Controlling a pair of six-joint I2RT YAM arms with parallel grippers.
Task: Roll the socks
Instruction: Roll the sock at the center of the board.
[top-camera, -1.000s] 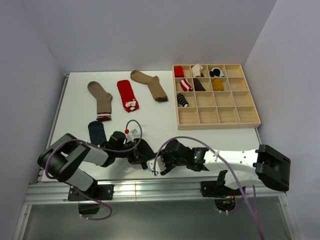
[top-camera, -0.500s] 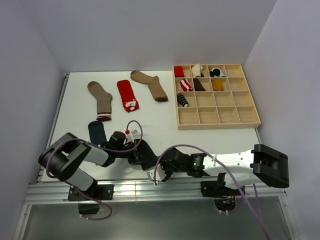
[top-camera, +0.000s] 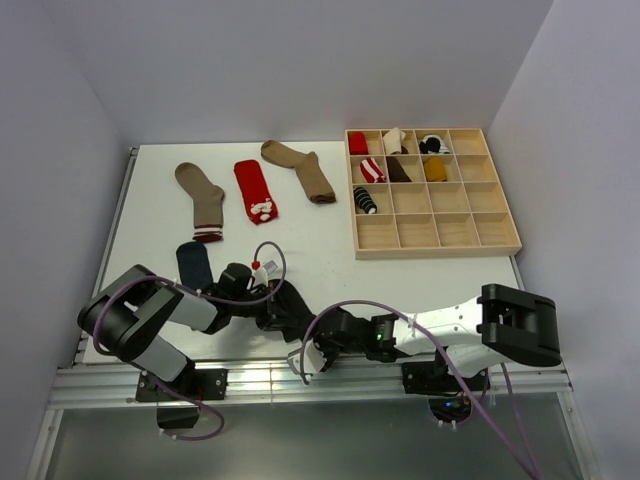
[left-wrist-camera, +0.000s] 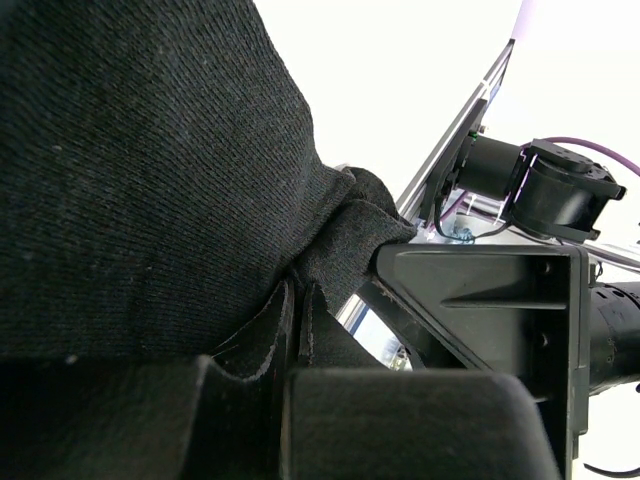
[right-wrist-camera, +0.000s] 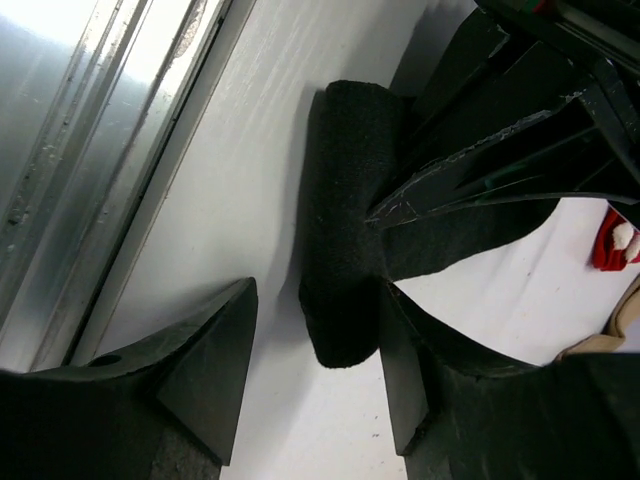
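A plain black sock (right-wrist-camera: 345, 240) lies bunched on the white table near its front edge. My left gripper (left-wrist-camera: 297, 297) is shut on the sock's fabric (left-wrist-camera: 150, 170), which fills the upper left of the left wrist view. My right gripper (right-wrist-camera: 318, 292) is open, and the sock's thick folded end hangs between its two fingers (right-wrist-camera: 215, 365), close to the right one. From above, the left gripper (top-camera: 288, 314) and right gripper (top-camera: 309, 356) meet at the table's front middle. A navy sock (top-camera: 193, 264) lies just behind the left arm.
Two tan socks (top-camera: 203, 200) (top-camera: 300, 170) and a red sock (top-camera: 256, 190) lie flat at the back of the table. A wooden compartment tray (top-camera: 437, 250) holding several rolled socks stands at the back right. The metal front rail (right-wrist-camera: 90, 140) runs close beside the right gripper.
The right arm has swung its gripper left and toward the table's front edge, bringing its fingers around the sock's end. The left gripper has held still, shut on the sock.
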